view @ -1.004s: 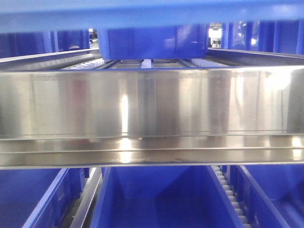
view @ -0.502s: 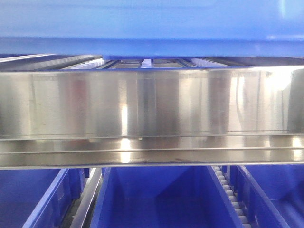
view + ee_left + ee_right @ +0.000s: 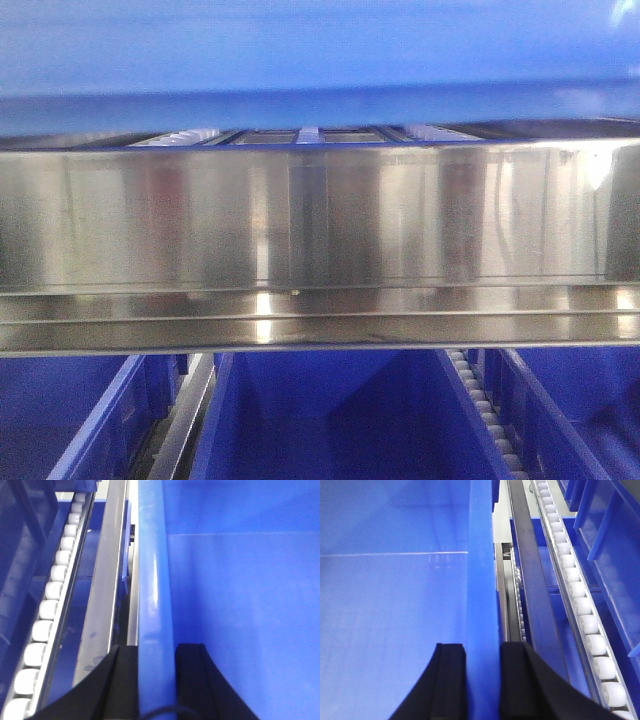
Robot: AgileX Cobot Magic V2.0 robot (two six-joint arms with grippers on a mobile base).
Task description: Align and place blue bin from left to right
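Blue bin (image 3: 320, 50) hung over the rail (image 3: 320, 215), left tool (image 3: 155, 665) and right tool (image 3: 483, 665) each pinching a side wall; next, probably lowering it square onto rollers (image 3: 589, 623).

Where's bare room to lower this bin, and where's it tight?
Bare: the visible roller lanes behind the steel front rail, under the blue bin. Tight: both flanks, where the left gripper and right gripper clamp its walls close beside the side rails.
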